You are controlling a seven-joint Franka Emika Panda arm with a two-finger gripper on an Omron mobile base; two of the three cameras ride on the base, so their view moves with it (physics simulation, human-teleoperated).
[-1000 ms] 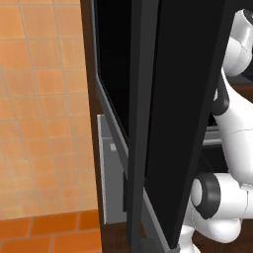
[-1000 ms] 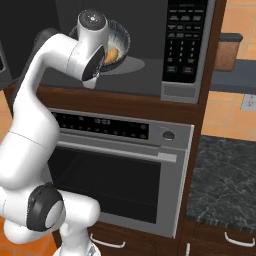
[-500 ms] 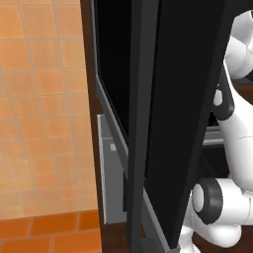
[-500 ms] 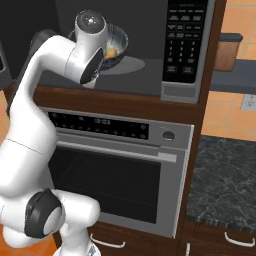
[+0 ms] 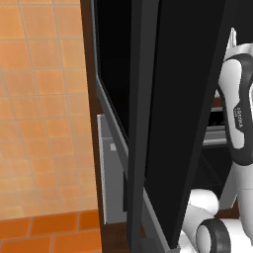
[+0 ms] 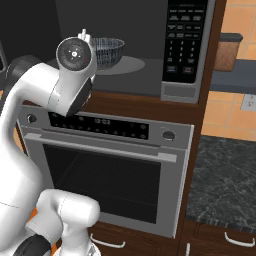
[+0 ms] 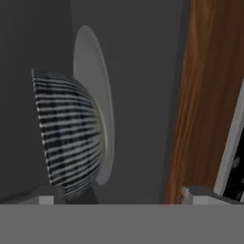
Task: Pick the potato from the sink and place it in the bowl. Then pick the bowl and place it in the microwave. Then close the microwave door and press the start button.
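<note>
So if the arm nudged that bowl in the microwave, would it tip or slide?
Probably slide rather than tip: the bowl is wide, shallow and upright on the flat turntable plate. It looks rigid, likely ceramic, so a hard knock might chip it. Its round wall would deflect a sideways push.

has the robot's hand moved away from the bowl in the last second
Yes. In the right base view the wrist has drawn back out of the microwave, down and toward the camera, uncovering the bowl, which sits on the turntable.
</note>
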